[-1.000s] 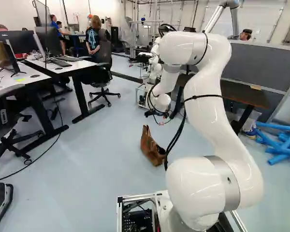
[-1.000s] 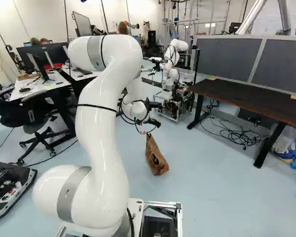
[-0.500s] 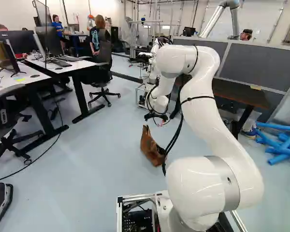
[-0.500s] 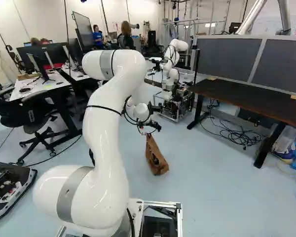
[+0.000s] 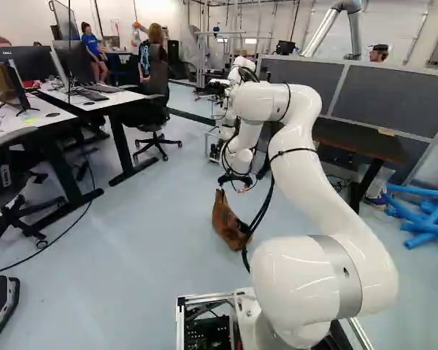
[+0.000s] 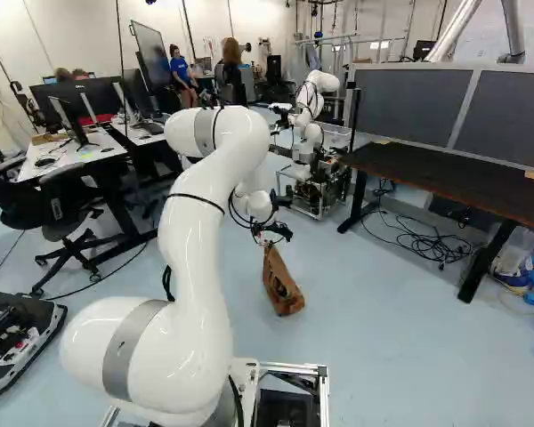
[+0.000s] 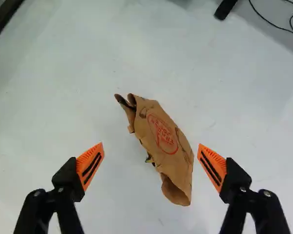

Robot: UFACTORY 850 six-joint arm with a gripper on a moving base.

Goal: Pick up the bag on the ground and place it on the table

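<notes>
My pincer [image 7: 151, 144] stands wide above the bag [image 7: 162, 141], which sits on the floor [image 7: 63, 97] well apart from the bench's [image 6: 436, 178] near edge, so I should square the pads [image 7: 98, 152] across the bag's narrow width, descend slowly and close gently.

One paper bag [image 7: 161, 131], one dark table [image 6: 445, 178], one white arm [image 6: 191, 249] — two orange pads [image 7: 98, 150] — and another robot [image 6: 309, 100].

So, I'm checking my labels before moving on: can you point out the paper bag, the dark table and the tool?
Paper bag [image 7: 165, 139], wrist view: on its printed side.
Dark table [image 6: 454, 181], right base view: on its bare top.
Tool [image 7: 151, 146], wrist view: midway between its open fingertips.
</notes>
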